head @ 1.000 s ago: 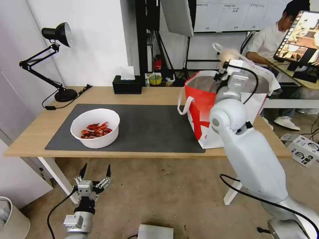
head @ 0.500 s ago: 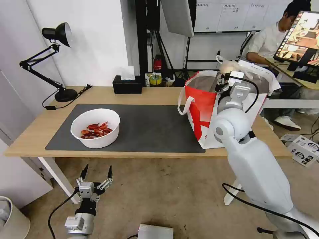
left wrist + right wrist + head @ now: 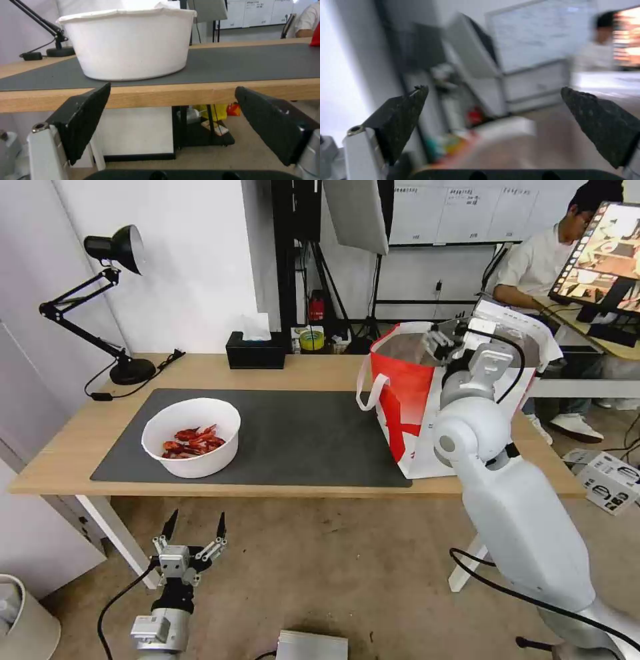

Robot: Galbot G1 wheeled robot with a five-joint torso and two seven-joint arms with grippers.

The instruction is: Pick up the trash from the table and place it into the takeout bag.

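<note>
Gone from the right gripper [image 3: 445, 338] is the beige bagged bun it carried a second ago above the takeout bag [image 3: 417, 400]; the gripper has kept its height and now sits at the bag's open mouth, fingers spread wide, nothing between them.

Light-wood table [image 3: 313, 373] with dark grey mat [image 3: 300, 440]. Takeout bag stands at the mat's right end, red panel facing the mat, white loop handle hanging off its left corner.

White bowl of red crayfish shells [image 3: 191, 437] rests on the mat's left part, well apart from the bag.

Black tissue box [image 3: 255, 352] behind the mat, near the table's back edge.

Left gripper [image 3: 192, 531] parked below the table's front edge, under the bowl, fingers apart, empty. Left wrist view: bowl [image 3: 128, 42] sits near that edge.
</note>
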